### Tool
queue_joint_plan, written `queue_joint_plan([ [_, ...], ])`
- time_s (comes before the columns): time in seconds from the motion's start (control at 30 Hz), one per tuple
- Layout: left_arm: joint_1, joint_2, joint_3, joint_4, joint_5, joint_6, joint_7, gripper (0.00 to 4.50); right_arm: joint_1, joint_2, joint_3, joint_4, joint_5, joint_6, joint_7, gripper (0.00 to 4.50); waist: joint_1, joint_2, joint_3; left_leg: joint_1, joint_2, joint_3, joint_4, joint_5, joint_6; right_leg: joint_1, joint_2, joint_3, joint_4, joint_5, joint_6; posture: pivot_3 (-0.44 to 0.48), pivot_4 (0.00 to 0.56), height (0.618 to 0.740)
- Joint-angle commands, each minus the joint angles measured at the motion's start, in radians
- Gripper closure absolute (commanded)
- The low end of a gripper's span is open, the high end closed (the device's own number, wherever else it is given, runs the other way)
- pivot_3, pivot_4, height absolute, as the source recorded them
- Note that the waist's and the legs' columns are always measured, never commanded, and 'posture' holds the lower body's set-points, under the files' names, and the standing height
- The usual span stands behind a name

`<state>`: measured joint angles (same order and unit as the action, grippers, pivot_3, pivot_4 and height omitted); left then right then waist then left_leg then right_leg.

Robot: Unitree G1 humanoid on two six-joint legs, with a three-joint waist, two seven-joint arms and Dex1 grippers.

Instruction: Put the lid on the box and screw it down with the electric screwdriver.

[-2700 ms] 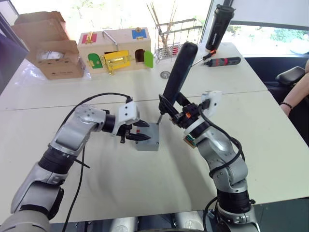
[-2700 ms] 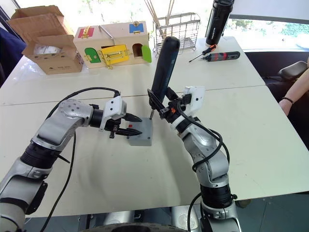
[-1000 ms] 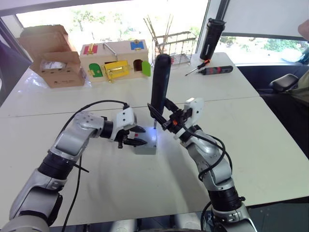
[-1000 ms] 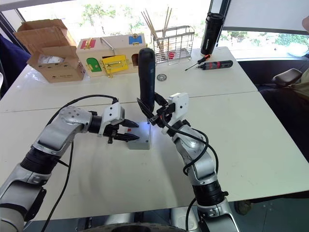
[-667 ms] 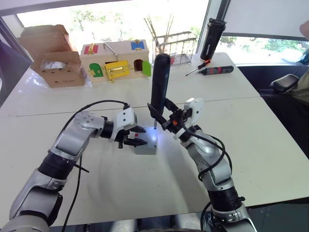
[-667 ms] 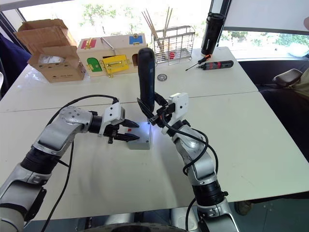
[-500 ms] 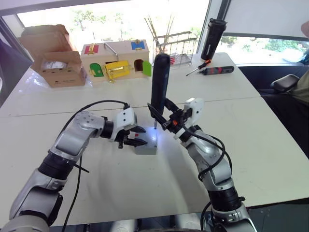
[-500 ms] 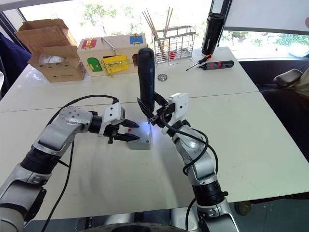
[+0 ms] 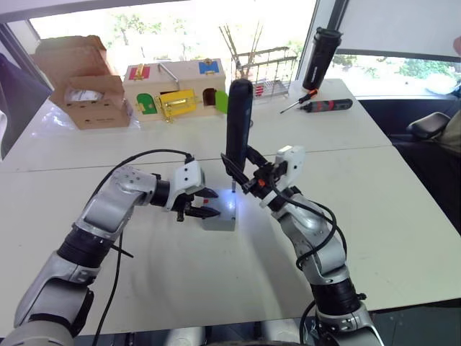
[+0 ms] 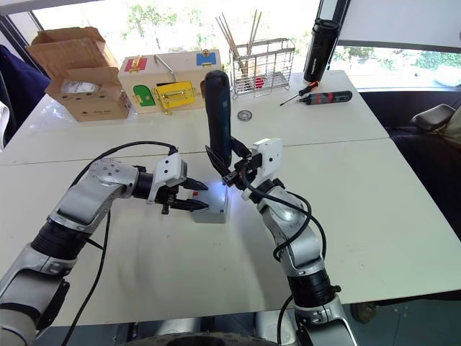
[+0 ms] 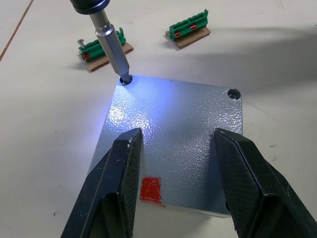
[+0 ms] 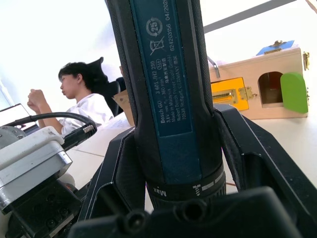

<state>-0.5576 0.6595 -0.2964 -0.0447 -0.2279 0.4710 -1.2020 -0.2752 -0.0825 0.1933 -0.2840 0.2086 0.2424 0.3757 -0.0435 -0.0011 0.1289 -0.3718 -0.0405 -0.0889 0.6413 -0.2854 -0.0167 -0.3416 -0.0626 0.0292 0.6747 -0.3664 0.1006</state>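
Note:
The grey lid (image 11: 173, 124) with a small red mark lies flat on the grey box (image 10: 209, 214) in the middle of the white table. My left gripper (image 11: 177, 135) is open, its two black fingers (image 11: 121, 183) spread just above the lid's left side. My right gripper (image 9: 241, 171) is shut on the electric screwdriver (image 9: 238, 119), which stands almost upright. Its metal bit (image 11: 113, 49) sits in a corner hole of the lid, and its blue-white light shines on the lid there. Another corner hole (image 11: 234, 93) is bare.
Two green terminal strips on card pieces (image 11: 101, 49) lie to the right of the box. At the table's back stand a cardboard carton (image 9: 86, 90), a colourful wooden latch box (image 9: 173, 90), a wire rack (image 9: 266, 65), a black bottle (image 9: 320, 50) and a black-and-red tool (image 9: 328, 106). A seated person (image 12: 81, 94) is behind.
The screwdriver has swung from a tilt to nearly upright and its tip light has come on. The camera has shifted. In the last second nothing has visibly moved.

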Motion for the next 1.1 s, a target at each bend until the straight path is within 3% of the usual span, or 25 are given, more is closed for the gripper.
queue_joint_plan([
  [0.03, 0.025, 0.006, -0.025, 0.029, 0.022, 0.023, -0.001, 2.16, -0.01, -0.017, 0.005, -0.069, 0.014, 0.103, -0.009, 2.65, 0.001, 0.001, 0.001, -0.001, 0.0, 0.0, 0.0, 0.0, 0.0, 0.0, 0.0, 0.0, -0.001, 0.0, 0.0, 0.0, 0.15, 0.74],
  [0.23, 0.027, -0.002, -0.011, 0.038, 0.011, 0.027, 0.005, 2.16, -0.145, -0.054, -0.081, -0.32, 0.134, 0.311, -0.031, 2.65, 0.003, 0.003, 0.007, -0.004, 0.0, 0.0, 0.0, 0.0, 0.0, -0.002, -0.001, 0.0, -0.002, 0.0, 0.0, 0.0, 0.15, 0.74],
  [0.33, -0.026, -0.023, 0.069, 0.068, -0.056, 0.071, 0.01, 2.16, -0.226, -0.028, -0.179, -0.375, 0.271, 0.42, -0.075, 2.65, 0.004, 0.004, 0.012, -0.005, 0.0, 0.0, 0.0, 0.0, -0.001, -0.003, -0.001, 0.0, -0.002, 0.0, 0.0, 0.0, 0.15, 0.74],
  [0.43, -0.087, -0.022, 0.135, 0.085, -0.118, 0.111, -0.005, 2.16, -0.291, -0.022, -0.248, -0.395, 0.386, 0.522, -0.115, 2.65, 0.004, 0.003, 0.014, -0.011, 0.0, -0.001, 0.0, 0.002, -0.003, -0.009, -0.001, -0.001, -0.001, 0.0, 0.0, 0.0, 0.15, 0.74],
  [0.5, -0.102, -0.01, 0.14, 0.088, -0.126, 0.114, -0.023, 2.16, -0.314, -0.03, -0.265, -0.387, 0.41, 0.548, -0.133, 2.65, 0.002, 0.002, 0.015, -0.024, -0.001, -0.001, 0.004, 0.005, -0.009, -0.023, -0.002, -0.001, 0.007, 0.001, 0.0, 0.0, 0.15, 0.74],
  [0.7, -0.108, -0.023, 0.131, 0.073, -0.136, 0.108, -0.026, 2.16, -0.368, -0.03, -0.41, -0.309, 0.518, 0.665, -0.281, 2.65, 0.001, 0.002, 0.018, -0.034, -0.002, -0.001, 0.006, 0.01, -0.018, -0.033, -0.002, -0.002, 0.01, 0.001, 0.0, 0.0, 0.15, 0.74],
  [0.87, -0.118, -0.058, 0.116, -0.015, -0.17, 0.131, -0.031, 2.16, -0.437, -0.276, -0.581, -0.284, 0.62, 0.901, -0.329, 2.65, 0.007, 0.002, 0.026, -0.037, -0.003, -0.001, 0.007, 0.011, -0.019, -0.034, -0.004, -0.003, 0.01, 0.001, 0.0, 0.0, 0.15, 0.74],
  [0.97, -0.124, -0.078, 0.091, -0.079, -0.185, 0.129, -0.043, 2.16, -0.477, -0.491, -0.756, -0.18, 0.732, 1.286, -0.283, 2.65, 0.014, 0.002, 0.028, -0.038, -0.004, -0.001, 0.006, 0.011, -0.018, -0.034, -0.005, -0.003, 0.009, 0.001, 0.0, 0.0, 0.15, 0.74],
  [1.1, -0.134, -0.107, 0.059, -0.12, -0.184, 0.109, -0.042, 2.16, -0.421, -0.732, -0.822, 0.027, 0.85, 1.372, -0.296, 2.65, 0.023, 0.004, 0.03, -0.037, -0.003, 0.0, 0.007, 0.007, -0.011, -0.033, -0.004, -0.003, 0.008, 0.001, 0.0, 0.0, 0.15, 0.74],
])
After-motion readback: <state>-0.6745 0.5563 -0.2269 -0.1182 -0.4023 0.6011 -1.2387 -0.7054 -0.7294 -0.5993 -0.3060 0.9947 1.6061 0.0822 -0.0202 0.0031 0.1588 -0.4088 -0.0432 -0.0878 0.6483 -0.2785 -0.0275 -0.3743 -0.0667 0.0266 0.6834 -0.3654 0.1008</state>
